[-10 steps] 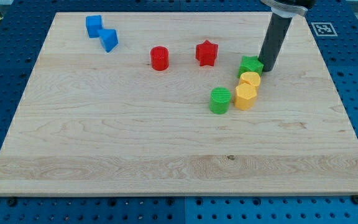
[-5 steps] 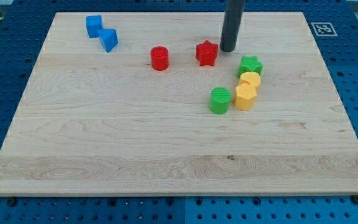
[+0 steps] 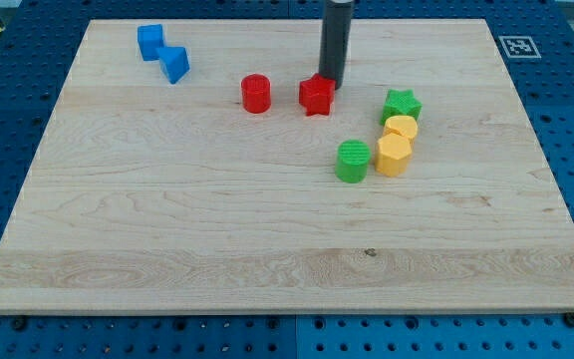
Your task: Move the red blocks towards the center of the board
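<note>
No jaws here, only a rod, so nothing opens or clamps. Nearest on the counter (image 3: 167, 259) sit the green cylinder (image 3: 353, 161) and two yellow blocks (image 3: 397, 145), then the green star (image 3: 402, 104). Farther up, my tip (image 3: 329, 86) seems to touch the red star (image 3: 316, 96) at its upper right; the red cylinder (image 3: 256, 93) stands apart to the view's left. The star's push is in hand; next calls for driving it down toward the centre.

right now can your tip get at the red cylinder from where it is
Probably yes: my tip sits at the red star's upper right edge, and the red cylinder lies further left; passing above the star looks clear.
</note>
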Motion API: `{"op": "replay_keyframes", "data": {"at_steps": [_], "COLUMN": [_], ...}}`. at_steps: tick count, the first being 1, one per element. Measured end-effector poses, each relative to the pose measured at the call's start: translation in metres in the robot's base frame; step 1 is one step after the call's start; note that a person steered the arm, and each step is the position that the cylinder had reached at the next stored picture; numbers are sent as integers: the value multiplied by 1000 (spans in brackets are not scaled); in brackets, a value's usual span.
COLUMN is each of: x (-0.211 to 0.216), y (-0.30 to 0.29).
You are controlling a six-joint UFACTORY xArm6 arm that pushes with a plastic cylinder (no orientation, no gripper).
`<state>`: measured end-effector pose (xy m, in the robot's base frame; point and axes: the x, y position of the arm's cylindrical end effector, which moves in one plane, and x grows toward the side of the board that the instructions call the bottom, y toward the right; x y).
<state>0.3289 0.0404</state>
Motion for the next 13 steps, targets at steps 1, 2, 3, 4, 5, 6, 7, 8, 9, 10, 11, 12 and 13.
{"op": "replay_keyframes", "data": {"at_steps": [1, 2, 3, 4, 5, 6, 7, 8, 9, 10, 11, 12, 13], "x": [-1, -16, -37, -26, 0, 11, 27, 30, 30, 57, 74, 81, 106], "y": [-6, -20, -81, -96, -101, -100, -103, -104, -104, -104, -103, -124, -112]}}
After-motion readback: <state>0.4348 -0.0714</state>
